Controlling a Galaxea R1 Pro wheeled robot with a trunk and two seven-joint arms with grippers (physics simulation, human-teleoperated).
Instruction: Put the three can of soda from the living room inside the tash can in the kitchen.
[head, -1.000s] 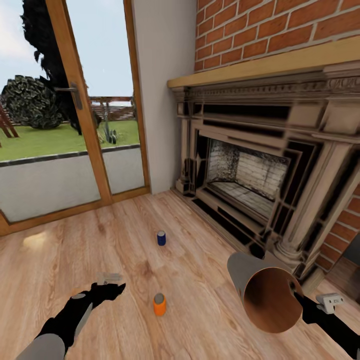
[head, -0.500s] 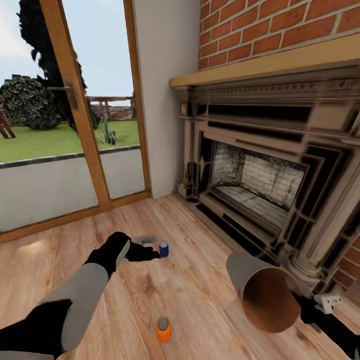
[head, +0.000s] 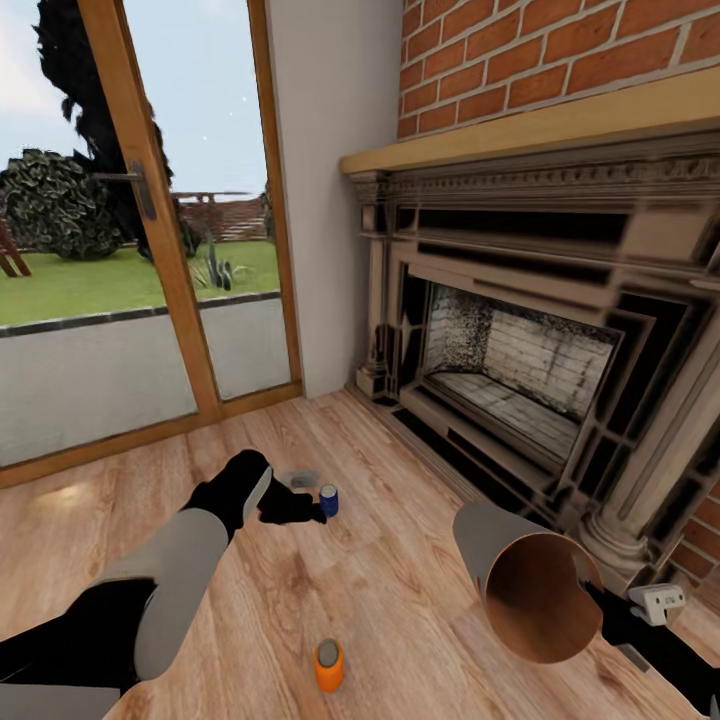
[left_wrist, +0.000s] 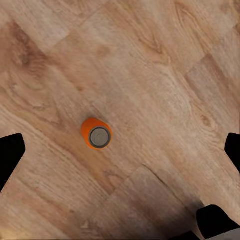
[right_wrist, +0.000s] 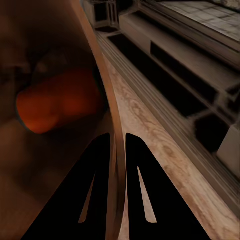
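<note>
Right tool (right_wrist: 119, 145) pinches tapered wood-lined tash can (head: 520, 580) rim.

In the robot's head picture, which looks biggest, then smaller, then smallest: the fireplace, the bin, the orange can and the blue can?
1. Fireplace, by far the biggest.
2. Bin, held tilted by the right gripper.
3. Orange can.
4. Blue can.
The orange can looks slightly bigger, but it stands nearer the camera, so the two cans may really match.
</note>
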